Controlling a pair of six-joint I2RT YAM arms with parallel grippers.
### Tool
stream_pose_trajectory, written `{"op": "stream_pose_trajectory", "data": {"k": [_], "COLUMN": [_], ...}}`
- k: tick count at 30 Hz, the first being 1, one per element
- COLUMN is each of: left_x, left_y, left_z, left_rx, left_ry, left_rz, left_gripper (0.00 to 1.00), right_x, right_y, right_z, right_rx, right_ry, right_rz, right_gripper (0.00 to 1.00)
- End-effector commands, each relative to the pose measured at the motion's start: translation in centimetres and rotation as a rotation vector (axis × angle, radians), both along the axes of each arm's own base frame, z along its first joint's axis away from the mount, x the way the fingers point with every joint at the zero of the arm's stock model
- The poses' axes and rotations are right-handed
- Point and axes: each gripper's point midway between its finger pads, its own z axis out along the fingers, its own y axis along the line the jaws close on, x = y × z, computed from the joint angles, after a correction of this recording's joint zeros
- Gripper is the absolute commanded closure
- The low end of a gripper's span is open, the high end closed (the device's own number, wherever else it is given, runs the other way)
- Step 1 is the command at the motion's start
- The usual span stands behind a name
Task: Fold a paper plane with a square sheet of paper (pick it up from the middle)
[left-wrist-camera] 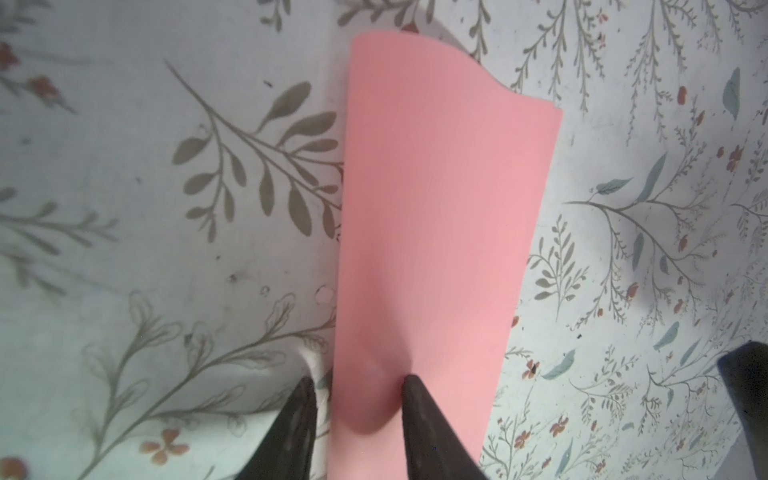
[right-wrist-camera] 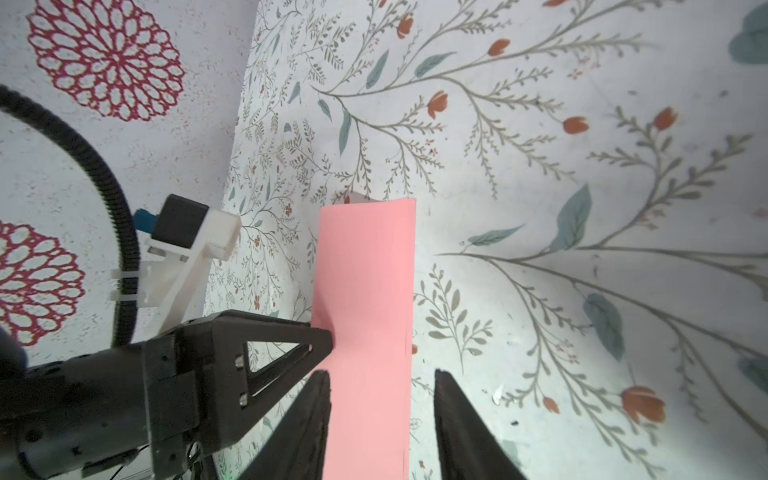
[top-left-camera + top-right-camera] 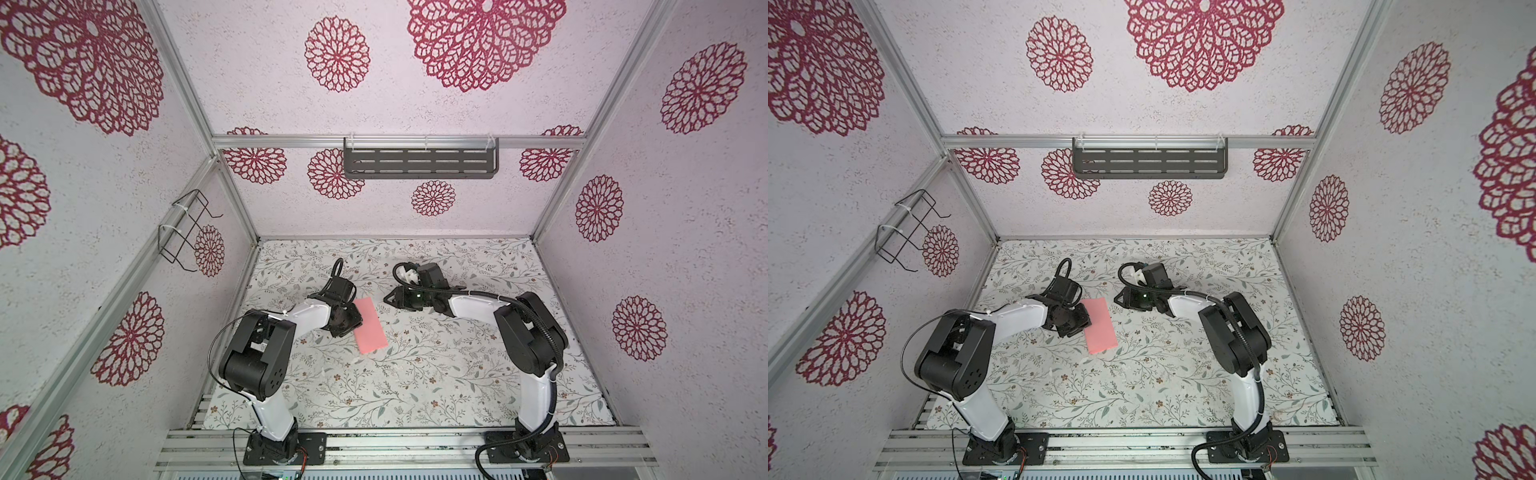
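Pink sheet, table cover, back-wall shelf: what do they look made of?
Pink sheet: thin matte paper, salmon. It curls at one end and dimples, with no gloss.
Table cover: probably a printed vinyl or paper film with a floral pattern. It lies smooth and shows scuffs and specks, but I can't tell which material.
Shelf: looks like dark grey painted sheet metal, slotted with a thin bent rim. It could be plastic.

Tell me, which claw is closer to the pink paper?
Left. The left gripper touches the square sheet of paper at its long edge; the right gripper sits just off its far end.
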Motion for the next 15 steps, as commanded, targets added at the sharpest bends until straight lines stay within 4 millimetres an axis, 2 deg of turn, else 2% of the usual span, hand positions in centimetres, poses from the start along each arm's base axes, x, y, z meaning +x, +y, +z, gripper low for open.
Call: {"op": "stream_pose_trajectory", "data": {"k": [1, 15], "left_x": [-4.0, -5.7], "left_y": [2.5, 2.4], "left_z": [-3.8, -6.1], "left_rx": [0.14, 0.211], "left_ry": [0.189, 0.29], "left_rz": [0.046, -0.088], "left_gripper": [0.62, 0.61], "right_x": [0.5, -0.4], "right_y": [0.3, 1.0], "right_z": [1.1, 0.2], "right_rx": [0.025, 0.051], "right_ry": [-0.035, 0.001], "right_rz": [-0.009, 0.043], "right_gripper": [0.55, 0.56]}}
